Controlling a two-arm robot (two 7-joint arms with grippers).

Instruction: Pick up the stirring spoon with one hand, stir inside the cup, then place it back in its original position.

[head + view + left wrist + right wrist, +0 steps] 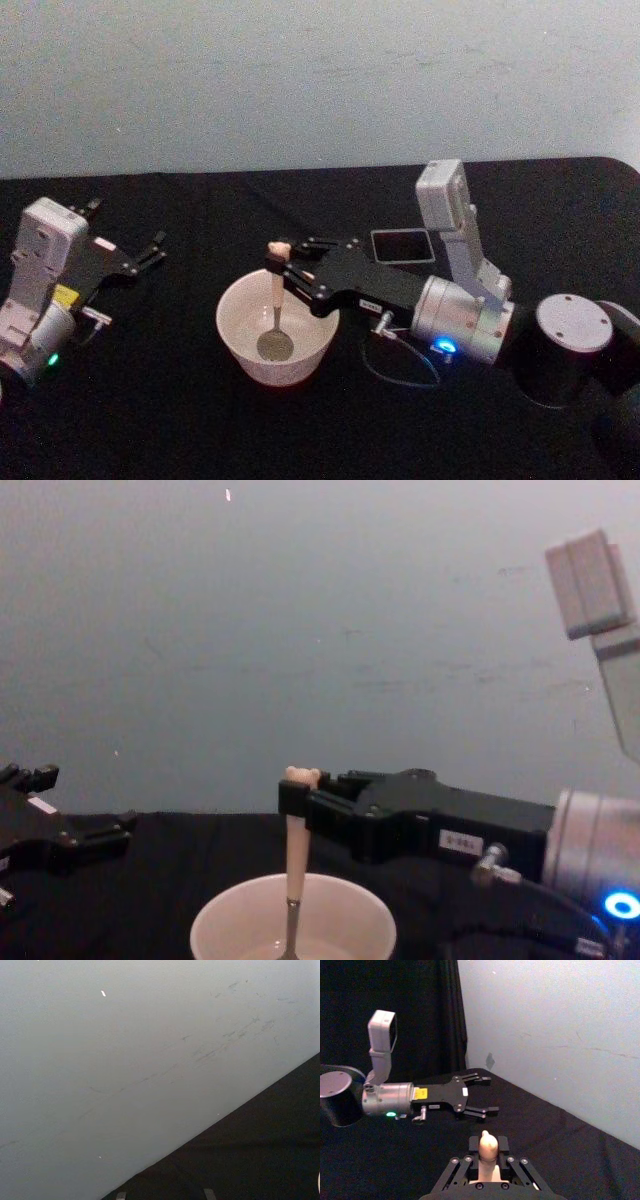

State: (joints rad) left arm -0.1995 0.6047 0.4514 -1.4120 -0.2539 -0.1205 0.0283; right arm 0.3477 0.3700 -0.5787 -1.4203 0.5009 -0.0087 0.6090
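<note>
So we've got the cup (pixel 236 345) mid-table on the black table (pixel 150 410), and the stirring spoon (pixel 275 305) stands nearly upright in it, steel bowl down inside. A dark square holder (pixel 402 245) sits just behind the right arm. Our right hand (pixel 280 268) is pinched onto the spoon's handle just under the bear head. Our left hand (pixel 128 228) rests well off to the left, fingers spread, holding nothing.

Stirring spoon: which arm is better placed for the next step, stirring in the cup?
Right. The right pincer is shut on the handle of the stirring spoon, whose bowl is down inside the cup. The left pincer sits open off to the cup's left, holding nothing.
</note>
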